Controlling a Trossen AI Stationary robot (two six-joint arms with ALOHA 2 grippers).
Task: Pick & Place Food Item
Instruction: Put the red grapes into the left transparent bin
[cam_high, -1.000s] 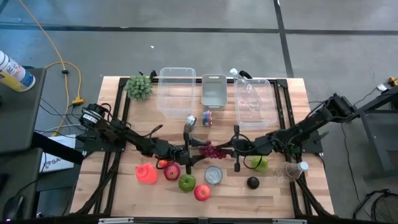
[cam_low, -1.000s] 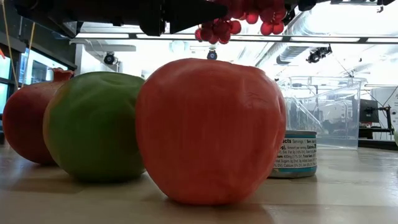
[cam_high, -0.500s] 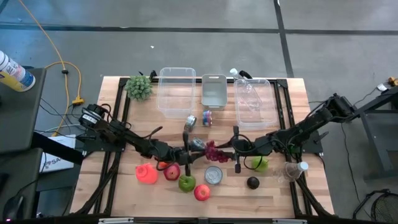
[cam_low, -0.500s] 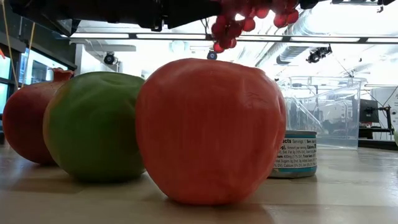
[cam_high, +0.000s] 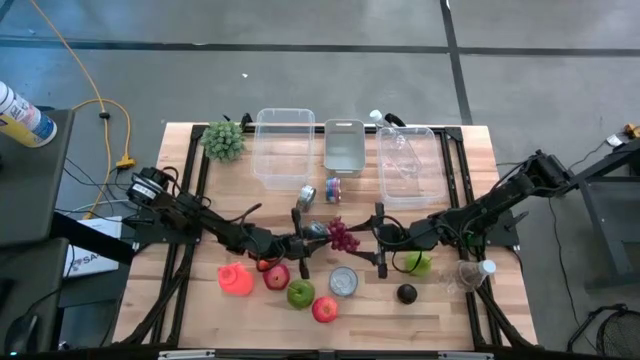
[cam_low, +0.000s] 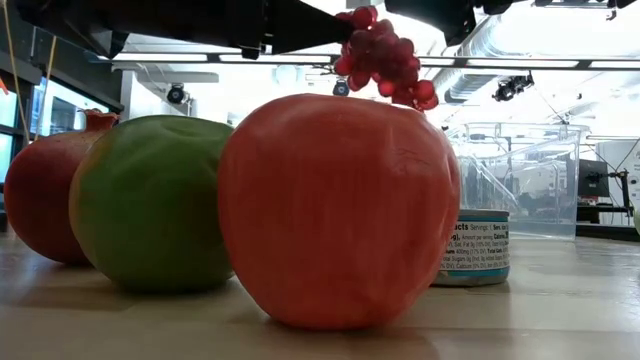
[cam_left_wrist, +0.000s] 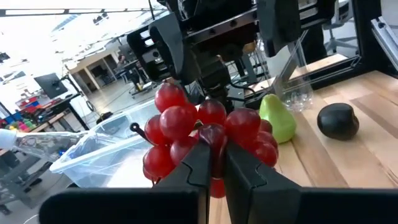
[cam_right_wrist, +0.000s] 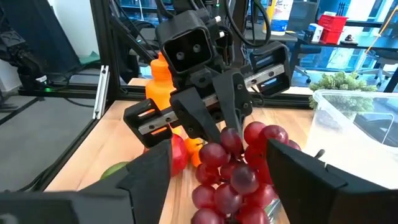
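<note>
Clamped on the stem of a bunch of red grapes (cam_left_wrist: 205, 140), the left gripper (cam_left_wrist: 212, 163) holds the fruit above the table (cam_high: 440, 310) near its middle; its two dark fingers (cam_left_wrist: 198, 165) press close together with the cluster bulging out on either side. From the right wrist view the same bunch (cam_right_wrist: 239, 171) hangs between the spread fingers (cam_right_wrist: 298, 171) of the right gripper (cam_right_wrist: 217, 180), which stands open around it without visibly touching it. In the high view the grapes (cam_high: 341, 235) sit between the two arms, the left gripper (cam_high: 318, 234) just to one side and the right gripper (cam_high: 378, 240) near on the other.

At the table's near edge lie a pomegranate, a green apple (cam_high: 300, 293), a red apple (cam_high: 277, 276) and an orange bottle (cam_high: 236, 279). A tin can (cam_high: 343, 281) stands just beyond them, with a dark round fruit (cam_high: 406, 293) and a green pear (cam_high: 417, 262) toward the right arm. Farther back stand two clear plastic bins (cam_high: 283, 146) with a grey container (cam_high: 343, 146) between them, and a green leafy head (cam_high: 224, 140) at the far left corner.
</note>
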